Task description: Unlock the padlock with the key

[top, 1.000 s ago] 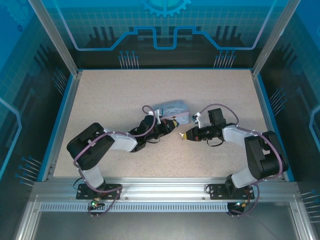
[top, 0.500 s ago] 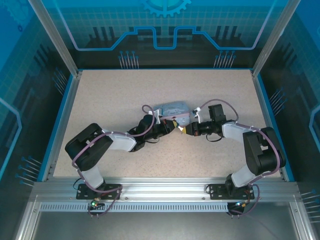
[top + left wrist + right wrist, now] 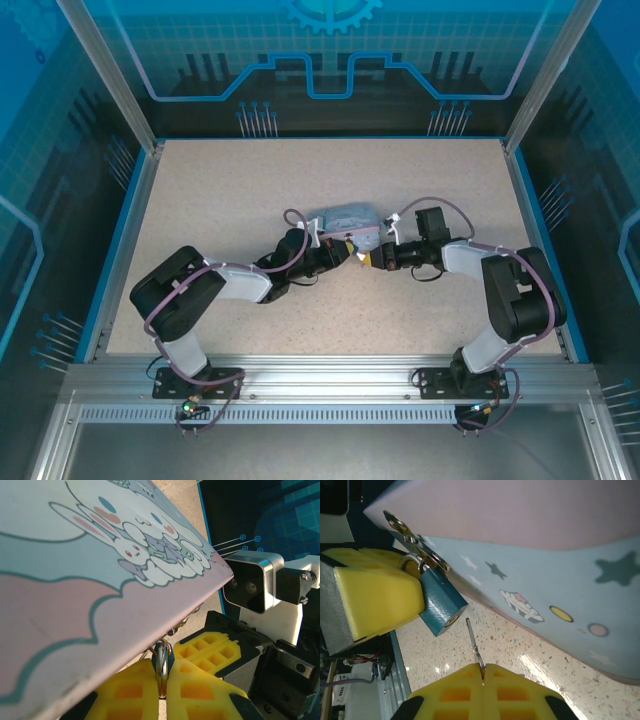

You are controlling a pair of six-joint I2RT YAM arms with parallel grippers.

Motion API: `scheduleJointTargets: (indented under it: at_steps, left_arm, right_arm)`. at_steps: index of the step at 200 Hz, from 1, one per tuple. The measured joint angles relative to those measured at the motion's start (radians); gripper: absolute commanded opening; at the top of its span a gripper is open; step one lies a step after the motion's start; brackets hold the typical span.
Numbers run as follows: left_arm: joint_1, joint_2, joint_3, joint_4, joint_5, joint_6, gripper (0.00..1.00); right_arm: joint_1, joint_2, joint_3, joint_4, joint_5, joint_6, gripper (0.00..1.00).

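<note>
Tightly closed, right tool pinches key near padlock.

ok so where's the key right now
In the right wrist view the key stands pinched in the right tool at bottom centre, its tip just right of the blue padlock hanging at a corner of the tin.

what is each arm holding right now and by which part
Right jaws: the thin silvery metal key by its head, blade sticking out. Left jaws: the small dark teal padlock by its silvery shackle.
</note>
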Motion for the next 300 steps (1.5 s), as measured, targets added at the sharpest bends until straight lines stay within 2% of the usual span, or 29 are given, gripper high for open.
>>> scheduleJointTargets:
  at_steps: [186, 300]
  left_arm:
    - [0.006, 0.0, 0.0, 0.015, 0.0, 0.0, 0.0]
    - [0.006, 0.0, -0.003, 0.023, 0.008, -0.019, 0.0]
  right_arm:
    - [-0.008, -0.038, 0.0, 0.0, -0.016, 0.002, 0.0]
    - [-0.019, -0.003, 0.0, 0.019, -0.027, 0.003, 0.0]
